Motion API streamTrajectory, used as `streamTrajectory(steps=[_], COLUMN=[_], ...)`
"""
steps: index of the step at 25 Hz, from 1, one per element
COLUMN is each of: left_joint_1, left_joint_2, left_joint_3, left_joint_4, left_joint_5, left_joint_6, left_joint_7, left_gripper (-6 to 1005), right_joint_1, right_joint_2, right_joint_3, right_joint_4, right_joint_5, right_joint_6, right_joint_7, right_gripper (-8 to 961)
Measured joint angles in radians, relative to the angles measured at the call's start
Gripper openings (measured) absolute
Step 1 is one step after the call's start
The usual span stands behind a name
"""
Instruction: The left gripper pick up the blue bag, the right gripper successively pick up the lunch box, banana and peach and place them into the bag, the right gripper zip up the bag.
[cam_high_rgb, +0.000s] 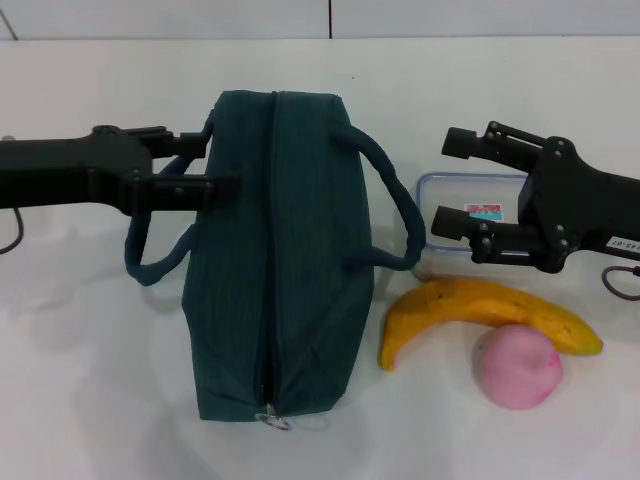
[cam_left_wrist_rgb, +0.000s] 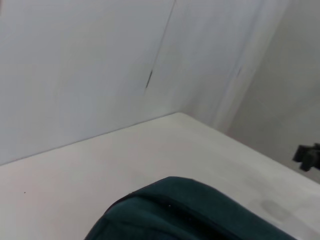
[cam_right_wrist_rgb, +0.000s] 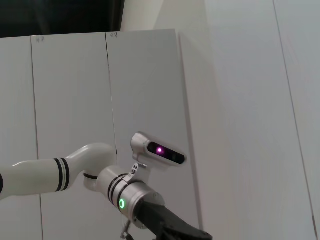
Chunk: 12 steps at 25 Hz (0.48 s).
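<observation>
The dark blue-green bag (cam_high_rgb: 275, 250) lies on the white table with its zip closed and the zip pull (cam_high_rgb: 272, 418) at the near end. Its top also shows in the left wrist view (cam_left_wrist_rgb: 190, 212). My left gripper (cam_high_rgb: 195, 163) is open at the bag's left side, its fingers around the upper part of the left handle (cam_high_rgb: 150, 255). My right gripper (cam_high_rgb: 450, 183) is open, its fingers spread over the clear lunch box (cam_high_rgb: 470, 195) to the right of the bag. The yellow banana (cam_high_rgb: 480, 305) and the pink peach (cam_high_rgb: 517, 367) lie in front of the lunch box.
The bag's right handle (cam_high_rgb: 400, 210) loops out toward the lunch box. The table's back edge meets a white wall (cam_high_rgb: 320, 15). In the right wrist view the left arm (cam_right_wrist_rgb: 75, 175) shows before white cabinet panels.
</observation>
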Motion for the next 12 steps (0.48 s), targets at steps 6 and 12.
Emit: streamTrajectory(steps=[6,12], left_joint_1=[-0.009,-0.015], left_joint_2=[-0.015,-0.014], left_joint_3=[0.000,0.002], left_joint_4=[-0.001,-0.008], left_joint_5=[0.012,0.009], left_joint_6=[-0.025,-0.028], left_joint_7=[0.008,0.022], left_gripper=[798,674], right_joint_1=[-0.004,-0.011], right_joint_2=[0.000,0.002], right_joint_3=[0.001,0.001], right_joint_4=[0.002,0.007], right_joint_5=[0.000,0.000], right_joint_6=[0.001,0.002], right_joint_7=[-0.001,-0.002], right_gripper=[830,830])
